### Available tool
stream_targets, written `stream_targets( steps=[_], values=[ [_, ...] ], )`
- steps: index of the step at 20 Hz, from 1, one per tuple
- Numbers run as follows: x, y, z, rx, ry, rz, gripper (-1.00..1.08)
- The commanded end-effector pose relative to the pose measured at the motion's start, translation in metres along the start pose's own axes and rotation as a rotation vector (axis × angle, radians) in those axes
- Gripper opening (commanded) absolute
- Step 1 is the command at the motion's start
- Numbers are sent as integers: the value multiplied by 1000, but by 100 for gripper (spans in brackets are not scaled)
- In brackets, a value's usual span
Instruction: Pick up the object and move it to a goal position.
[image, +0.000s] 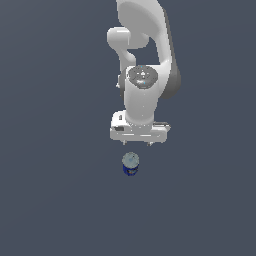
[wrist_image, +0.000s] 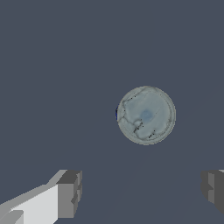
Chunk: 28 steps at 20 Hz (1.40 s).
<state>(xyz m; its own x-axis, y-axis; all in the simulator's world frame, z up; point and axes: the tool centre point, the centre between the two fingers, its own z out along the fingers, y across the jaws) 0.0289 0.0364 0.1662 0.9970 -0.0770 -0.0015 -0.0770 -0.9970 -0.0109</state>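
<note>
My gripper (image: 137, 143) hung wide open, holding nothing, its two fingertips showing as short stubs under the white hand just right of the middle of the exterior view. My arm (image: 145, 75) rose from there toward the top edge of that frame, pale against the dark grey floor (image: 50, 200).

The can (image: 130, 164) stood upright on the floor a little below the centre of the exterior view, just under the gripper in the frame and slightly toward the exterior view's left of its midline. It was clear of both fingertips. Its silvery-grey top faced the camera, with a strip of dark blue side showing beneath it.

In the wrist view the can (wrist_image: 146, 115) appeared almost straight from above, a grey disc with only a sliver of blue at one edge. My fingers (wrist_image: 69, 194) sat in the picture's lower corners, spread far wider than the can. The can lay beyond the fingertips, roughly midway between one finger's line and the other's.
</note>
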Motion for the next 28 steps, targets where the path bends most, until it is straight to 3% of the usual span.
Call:
stream_targets(
  steps=[1, 11, 19, 28],
  values=[
    [12, 5, 10, -2, 0, 54, 100],
    [40, 20, 39, -10, 2, 194, 100],
    [41, 21, 45, -11, 2, 202, 100],
    [41, 22, 87, -11, 3, 206, 100]
  ],
)
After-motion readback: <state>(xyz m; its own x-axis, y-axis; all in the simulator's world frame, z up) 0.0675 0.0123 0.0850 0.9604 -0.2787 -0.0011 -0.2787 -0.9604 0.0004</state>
